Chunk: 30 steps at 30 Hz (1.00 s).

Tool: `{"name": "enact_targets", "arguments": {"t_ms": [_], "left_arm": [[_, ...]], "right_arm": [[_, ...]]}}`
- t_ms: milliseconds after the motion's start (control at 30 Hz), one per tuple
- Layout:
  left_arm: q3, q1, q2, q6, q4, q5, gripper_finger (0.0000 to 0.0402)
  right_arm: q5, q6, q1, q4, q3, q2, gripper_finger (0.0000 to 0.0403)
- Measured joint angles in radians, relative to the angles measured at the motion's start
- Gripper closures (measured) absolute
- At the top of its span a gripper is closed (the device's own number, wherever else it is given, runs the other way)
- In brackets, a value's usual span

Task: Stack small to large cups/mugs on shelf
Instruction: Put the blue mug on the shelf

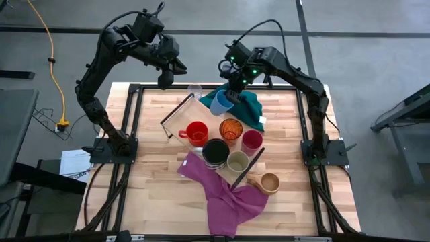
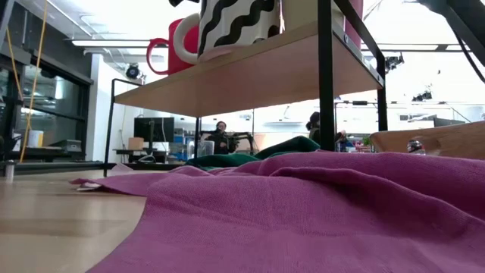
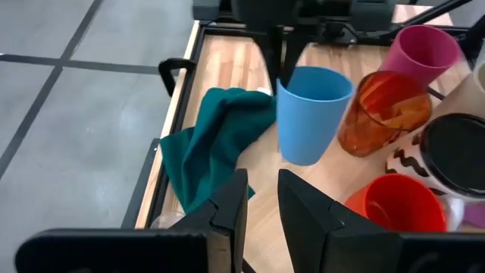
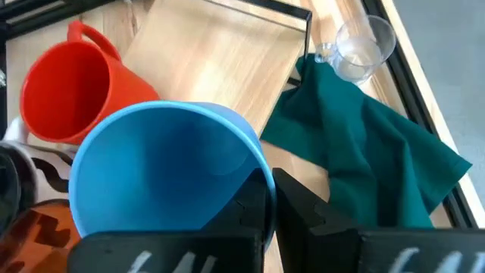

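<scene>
Purple cloth (image 2: pixel 303 205) lay nearest the low camera. We found the right gripper (image 4: pixel 269 201) pinching the blue cup's (image 1: pixel 220 102) rim, holding it above the shelf (image 1: pixel 180 115) beside the green cloth (image 1: pixel 250 106). Left gripper (image 3: pixel 261 201) hovered near the table's far edge, fingers slightly parted, empty.

Robotics lab: framed wooden table (image 1: pixel 161 181), grey concrete floor (image 1: pixel 376 47), monitors (image 2: pixel 151 129), ceiling strip lights (image 2: pixel 114 43).
</scene>
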Motion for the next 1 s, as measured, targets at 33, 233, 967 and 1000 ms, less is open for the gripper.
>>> {"name": "enact_targets", "arguments": {"t_ms": [33,233,967,1000], "left_arm": [[0.0,-0.002,-0.001,0.0,0.0,0.002,0.0337],[0.0,-0.021,-0.002,-0.008,0.001,-0.007,0.0337],[0.0,-0.145,-0.001,-0.042,-0.011,-0.082,0.0337],[0.0,-0.148,-0.001,-0.042,-0.014,-0.085,0.0337]], "right_arm": [[-0.002,-0.001,0.0,0.001,0.0,-0.002,0.0403],[-0.019,-0.014,0.016,0.003,0.0,-0.003,0.0403],[-0.005,-0.076,0.039,-0.008,-0.002,0.039,0.0403],[-0.005,-0.075,0.04,-0.001,-0.002,0.04,0.0403]]}}
